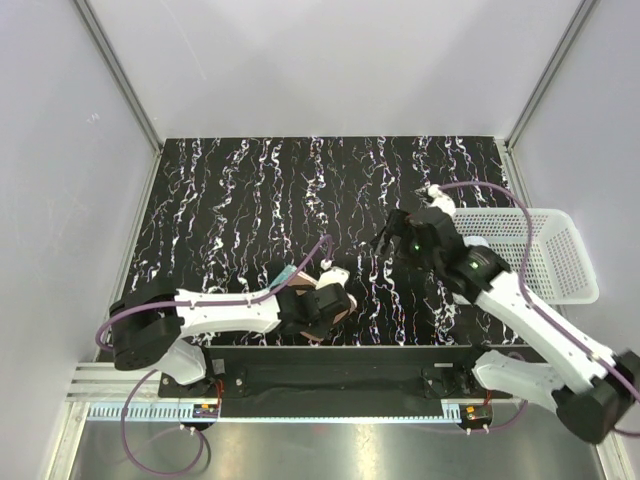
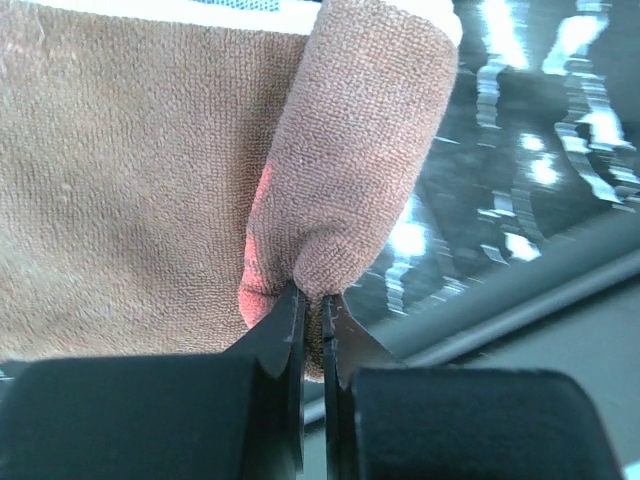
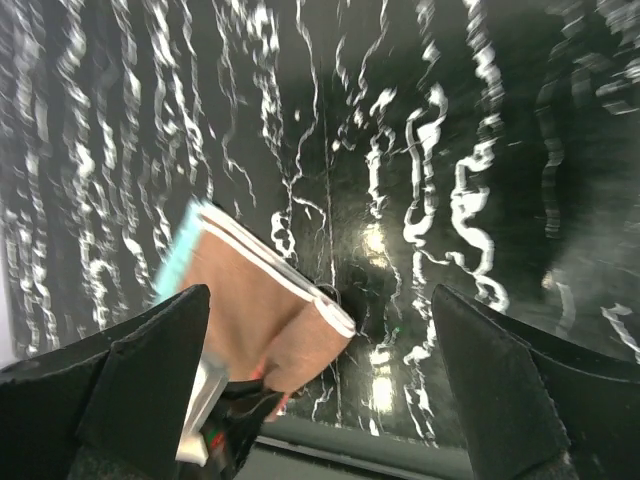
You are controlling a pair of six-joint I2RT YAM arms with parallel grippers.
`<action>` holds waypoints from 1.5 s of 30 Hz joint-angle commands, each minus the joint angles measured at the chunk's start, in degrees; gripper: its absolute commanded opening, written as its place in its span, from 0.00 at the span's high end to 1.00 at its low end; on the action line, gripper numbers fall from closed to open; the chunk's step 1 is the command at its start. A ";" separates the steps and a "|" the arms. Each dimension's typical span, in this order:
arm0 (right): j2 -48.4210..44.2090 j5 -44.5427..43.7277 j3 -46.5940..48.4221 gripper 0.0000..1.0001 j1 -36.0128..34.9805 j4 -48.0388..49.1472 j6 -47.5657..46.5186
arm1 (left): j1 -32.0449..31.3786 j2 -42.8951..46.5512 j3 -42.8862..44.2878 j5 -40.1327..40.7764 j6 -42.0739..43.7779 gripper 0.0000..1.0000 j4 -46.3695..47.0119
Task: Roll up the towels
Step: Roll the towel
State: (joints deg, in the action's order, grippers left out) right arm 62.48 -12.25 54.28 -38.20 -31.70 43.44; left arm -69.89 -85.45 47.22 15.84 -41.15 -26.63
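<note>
my left tool [image 2: 312,300], its jaws pinched down to a sliver, held a fold of the towel [image 2: 140,170] at the near edge of the dark marbled surface [image 1: 230,200], just ahead of my left arm's wrist. the cloth lay brownish side up, and one corner or edge was lifted and doubled over the flat part into a soft, loose hump, with a trace of orange showing at the crease where the jaws bit. a white border and a pale blue strip ran along the far side of it. my right tool [image 3: 320,300] stood with its jaws spread wide and held nothing, hanging over the middle of the surface, well apart from the cloth and looking back at it from beyond. the white perforated basket [image 1: 545,255] sat at the right edge, beside my right arm; whether another cloth lay in it could not be told from above. by my reckoning the rolling had barely begun: this was a first turn at most, not a cylinder, and most of the cloth was flat. what was left, as i judged it, was to carry the fold across the rest of the cloth, tighten it into a roll, and then deal with any other towel.
</note>
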 commanded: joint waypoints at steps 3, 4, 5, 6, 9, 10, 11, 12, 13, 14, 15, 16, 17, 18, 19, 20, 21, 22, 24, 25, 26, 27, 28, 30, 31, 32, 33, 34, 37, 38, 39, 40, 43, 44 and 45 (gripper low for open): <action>-8.93 -3.67 -0.04 0.01 0.40 -13.04 1.28 | 2.29 2.39 0.52 -11.60 -5.95 1.00 5.26; -9.91 -0.09 -1.10 0.01 0.49 -12.34 1.99 | 4.74 2.74 -1.24 -17.62 -7.01 1.00 10.93; -11.57 1.42 -3.81 0.02 0.49 -11.37 2.52 | 5.98 3.27 -3.17 -20.73 -9.89 1.00 14.82; -12.46 3.09 -5.22 0.03 0.40 -9.36 3.92 | 7.12 4.40 -7.71 -25.63 -11.40 1.00 18.42; -15.36 8.72 -11.64 0.04 0.40 -3.83 6.39 | 10.73 6.78 -13.63 -32.42 -16.59 1.00 32.75; -15.72 10.82 -12.96 0.05 0.40 -2.76 7.09 | 12.13 7.31 -16.69 -33.32 -17.64 1.00 38.01; -15.98 12.06 -15.24 0.05 0.32 -0.23 8.23 | 12.84 7.92 -18.20 -34.11 -20.00 1.00 40.32; -16.07 13.47 -16.30 0.06 0.40 1.10 8.59 | 13.54 8.80 -19.52 -35.60 -21.33 1.00 44.69; -15.81 15.48 -17.36 0.07 0.32 2.42 9.03 | 15.20 9.16 -22.58 -36.22 -22.65 1.00 46.83; -15.20 16.29 -19.02 0.08 0.23 4.96 9.90 | 16.00 9.42 -23.92 -36.66 -25.36 1.00 48.85; -14.67 17.16 -19.73 0.09 0.14 6.38 10.34 | 16.79 9.77 -25.50 -37.62 -26.61 1.00 52.35; -14.06 18.13 -20.26 0.09 -0.47 7.61 10.70 | 18.37 9.78 -27.95 -38.07 -27.84 1.00 54.04; -12.57 18.40 -20.88 0.09 -1.09 10.14 11.22 | 18.91 9.78 -29.28 -38.42 -30.11 1.00 55.71; -11.60 18.49 -21.06 0.09 -1.79 11.48 11.40 | 20.13 9.51 -30.25 -39.47 -31.09 1.00 58.86; -10.46 18.40 -21.15 0.09 -3.45 12.79 11.58 | 20.66 9.25 -31.56 -40.09 -33.01 1.00 60.02; -8.01 18.23 -21.06 0.09 -4.42 15.24 11.84 | 21.19 8.81 -32.10 -40.96 -33.90 1.00 60.99; -6.59 18.23 -21.06 0.09 -5.30 16.49 11.93 | 22.15 7.59 -32.63 -42.63 -35.04 1.00 64.22; -5.19 18.14 -21.06 0.09 -6.70 17.72 12.02 | 22.51 7.06 -33.42 -43.42 -36.10 1.00 66.16; -1.23 18.05 -21.15 0.10 -7.68 21.41 12.63 | 23.48 5.56 -34.56 -44.92 -38.83 1.00 69.15; 1.13 18.05 -21.15 0.09 -8.55 22.55 12.72 | 23.83 5.12 -34.83 -45.19 -39.97 1.00 69.69; 2.20 18.05 -21.06 0.11 -8.91 24.48 12.98 | 24.01 4.68 -35.26 -45.45 -40.33 1.00 69.96; 3.34 18.05 -20.89 0.11 -9.44 25.28 12.99 | 24.53 4.42 -35.44 -45.89 -40.59 1.00 70.48; 4.22 17.70 -20.88 0.12 -9.79 25.98 12.99 | 24.80 4.33 -35.71 -45.98 -40.94 1.00 71.01; 6.51 17.44 -20.97 0.14 -10.49 27.83 13.16 | 25.50 4.24 -36.15 -46.42 -41.56 1.00 71.19; 7.73 17.52 -21.41 0.14 -10.50 28.53 13.25 | 25.76 4.24 -36.23 -46.42 -41.65 1.00 71.19; 8.27 17.52 -21.85 0.15 -10.67 30.02 13.42 | 26.03 4.24 -36.41 -46.60 -41.73 1.00 71.19; 8.80 17.61 -22.29 0.17 -10.59 30.82 13.69 | 26.38 4.15 -36.67 -46.68 -42.00 1.00 71.11; 9.85 17.87 -23.16 0.18 -10.58 31.09 13.95 | 26.56 4.15 -36.68 -46.77 -42.09 1.00 71.02; 12.74 18.49 -23.96 0.25 -10.67 36.18 14.39 | 27.08 3.71 -36.94 -46.86 -42.17 1.00 70.93; 13.37 18.58 -23.96 0.26 -10.67 37.23 14.39 | 27.17 3.71 -37.20 -46.86 -42.26 1.00 71.10; 14.15 18.67 -23.96 0.27 -10.76 37.85 14.39 | 27.35 3.62 -37.20 -47.03 -42.26 1.00 71.54; 15.47 18.75 -23.96 0.29 -10.85 38.38 14.39 | 27.44 3.45 -37.55 -47.04 -42.44 1.00 71.72; 18.10 19.02 -23.70 0.33 -11.20 40.49 14.39 | 27.61 3.18 -37.99 -46.95 -42.53 1.00 72.07; 18.64 19.02 -23.61 0.34 -11.20 41.28 14.39 | 27.61 3.10 -38.17 -46.86 -42.61 1.00 72.33; 19.34 19.11 -23.35 0.35 -11.20 41.54 14.39 | 27.61 3.01 -38.34 -46.77 -42.53 1.00 72.42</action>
State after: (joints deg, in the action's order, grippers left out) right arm 80.12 6.59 30.28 -48.64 4.95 57.41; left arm -42.52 -82.00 9.72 -29.41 -83.15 41.65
